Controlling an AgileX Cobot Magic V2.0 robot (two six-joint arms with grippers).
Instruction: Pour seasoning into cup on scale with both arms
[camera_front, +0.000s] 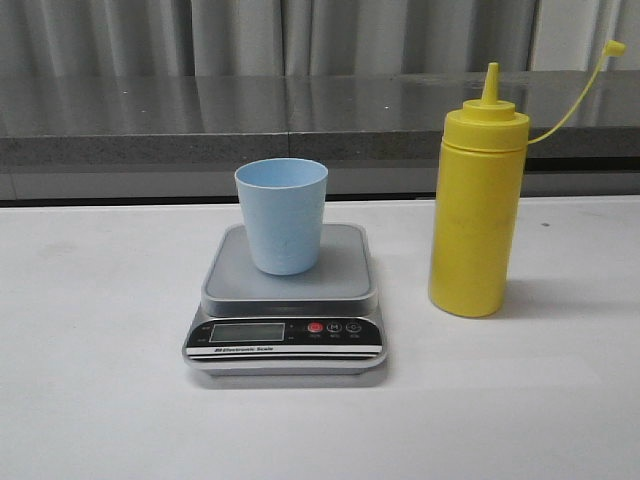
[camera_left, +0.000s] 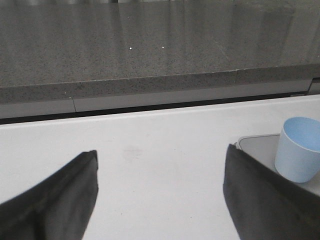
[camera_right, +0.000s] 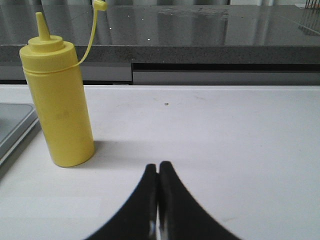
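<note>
The pale blue cup (camera_front: 281, 214) stands upright on the silver-grey scale (camera_front: 286, 300) in the middle of the white table. The yellow seasoning bottle (camera_front: 475, 200) stands upright to the right of the scale, its tethered cap (camera_front: 613, 47) hanging off. Neither gripper shows in the front view. In the left wrist view my left gripper (camera_left: 161, 165) is open and empty over bare table, with the cup (camera_left: 299, 155) and scale (camera_left: 257, 145) beyond one finger. In the right wrist view my right gripper (camera_right: 158, 167) is shut and empty, with the bottle (camera_right: 58, 100) off to one side, apart from it.
A dark grey stone ledge (camera_front: 300, 115) runs along the back of the white table (camera_front: 100, 330), with curtains behind it.
</note>
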